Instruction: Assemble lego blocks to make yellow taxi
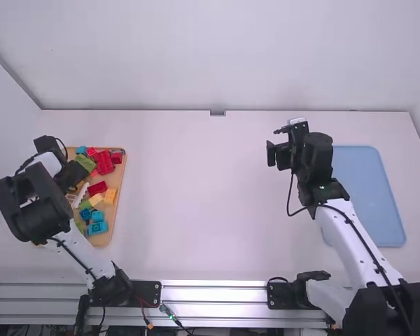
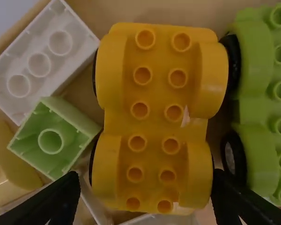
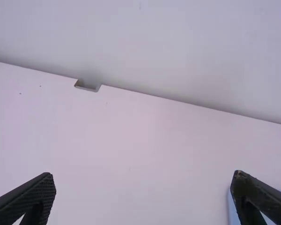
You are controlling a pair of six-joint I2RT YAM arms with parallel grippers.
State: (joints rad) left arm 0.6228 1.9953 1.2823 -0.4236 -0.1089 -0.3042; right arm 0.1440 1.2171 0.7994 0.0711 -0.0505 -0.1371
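The left gripper [image 2: 146, 175] is at the wooden tray [image 1: 118, 210], its fingers released and parted around one end of the yellow wheeled base [image 2: 154, 125], which lies studs up inside the tray. This looks like the grasp that starts the taxi. To do it well, centre the fingers on the base, lower them evenly down its sides and close squarely on the solid body, as a grip on the wheels alone could roll or twist it. Little room shows beside the green wheeled base [image 2: 255, 65], and the small green brick [image 2: 68, 119] and white brick [image 2: 49, 56] lie close too; a finger coming down off line could catch one. Lift straight up before carrying the base out of the tray. Yellow bricks [image 1: 110, 196] in the tray seem suited to the body afterwards. Well right of the tray, the right gripper [image 3: 143, 175] has its fingers spread, holding nothing, near the blue mat [image 1: 364, 182].
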